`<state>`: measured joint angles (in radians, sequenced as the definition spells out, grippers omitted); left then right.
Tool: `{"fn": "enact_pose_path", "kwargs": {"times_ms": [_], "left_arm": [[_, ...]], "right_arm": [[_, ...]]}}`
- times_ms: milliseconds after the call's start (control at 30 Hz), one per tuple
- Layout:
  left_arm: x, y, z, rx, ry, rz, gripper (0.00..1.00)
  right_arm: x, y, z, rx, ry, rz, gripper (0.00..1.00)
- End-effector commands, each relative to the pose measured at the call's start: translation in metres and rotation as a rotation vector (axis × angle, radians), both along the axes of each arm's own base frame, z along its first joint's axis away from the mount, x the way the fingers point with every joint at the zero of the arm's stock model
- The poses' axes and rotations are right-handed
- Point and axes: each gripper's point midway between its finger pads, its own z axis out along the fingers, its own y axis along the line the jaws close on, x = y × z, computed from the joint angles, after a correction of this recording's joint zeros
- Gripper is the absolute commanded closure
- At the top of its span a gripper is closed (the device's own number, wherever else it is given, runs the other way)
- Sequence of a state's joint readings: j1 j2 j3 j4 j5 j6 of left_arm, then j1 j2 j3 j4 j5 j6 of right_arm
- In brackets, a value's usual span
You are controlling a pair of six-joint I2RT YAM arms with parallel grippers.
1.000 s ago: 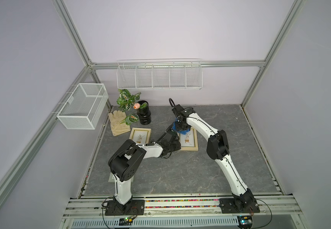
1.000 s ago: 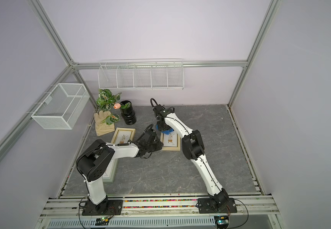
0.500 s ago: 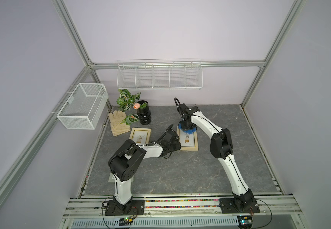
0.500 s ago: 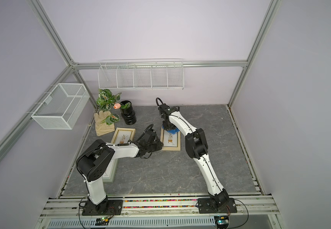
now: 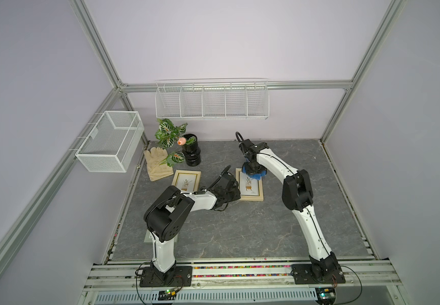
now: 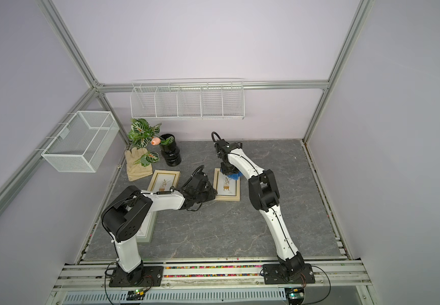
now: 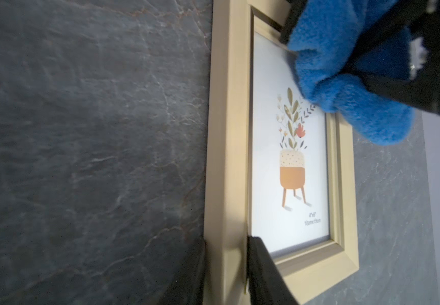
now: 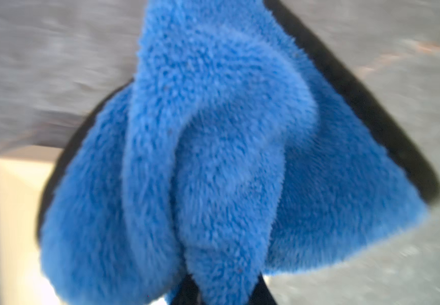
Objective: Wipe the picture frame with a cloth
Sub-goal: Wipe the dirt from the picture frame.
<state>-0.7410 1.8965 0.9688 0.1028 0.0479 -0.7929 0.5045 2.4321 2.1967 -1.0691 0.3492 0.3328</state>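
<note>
A beige picture frame (image 5: pixel 249 189) (image 6: pixel 226 189) with a potted-plant print lies flat on the grey table. My left gripper (image 5: pixel 236 196) (image 7: pixel 225 272) is shut on the frame's (image 7: pixel 290 169) near left corner, one finger on the outer edge and one on the inner rim. The plush blue cloth (image 5: pixel 253 175) (image 6: pixel 231 175) (image 7: pixel 345 79) rests on the frame's far end and hangs over its far right corner. My right gripper (image 5: pixel 252 169) (image 8: pixel 225 293) is shut on a fold of the cloth (image 8: pixel 213 158), which hides most of its fingers.
A second frame (image 5: pixel 186 181) lies left of the held one, and a third frame (image 6: pixel 145 227) lies under the left arm. A beige glove (image 5: pixel 158 163) and a black vase with a plant (image 5: pixel 191 154) stand at the back left. A wire basket (image 5: pixel 109 144) and a wire shelf (image 5: pixel 211 99) hang on the walls.
My right gripper has carried the cloth rightwards along the frame's far end, from its far left corner to its far right. The left gripper has kept its hold without moving.
</note>
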Motion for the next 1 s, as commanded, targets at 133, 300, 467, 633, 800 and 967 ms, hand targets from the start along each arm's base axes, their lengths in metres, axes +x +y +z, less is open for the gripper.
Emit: {"fn": "enact_pose_path", "kwargs": {"times_ms": [133, 300, 467, 633, 800, 967], "left_arm": [[-0.090, 0.086, -0.107, 0.375, 0.392, 0.029, 0.70], [-0.088, 0.084, -0.108, 0.377, 0.394, 0.021, 0.70], [-0.088, 0.082, -0.109, 0.368, 0.394, 0.018, 0.70], [-0.088, 0.082, -0.108, 0.369, 0.394, 0.016, 0.70], [-0.088, 0.083, -0.108, 0.367, 0.391, 0.020, 0.70], [-0.088, 0.084, -0.109, 0.373, 0.396, 0.027, 0.70]], "right_arm": [[-0.046, -0.013, 0.002, 0.027, 0.010, 0.016, 0.93], [-0.108, -0.017, -0.015, 0.069, 0.084, 0.024, 0.92], [-0.118, -0.016, -0.020, 0.110, 0.095, 0.013, 0.91], [-0.063, -0.007, -0.009, 0.120, 0.042, 0.005, 0.91], [-0.035, 0.000, -0.006, 0.077, 0.031, 0.027, 0.93], [-0.073, -0.014, -0.014, 0.045, 0.061, 0.026, 0.93]]}}
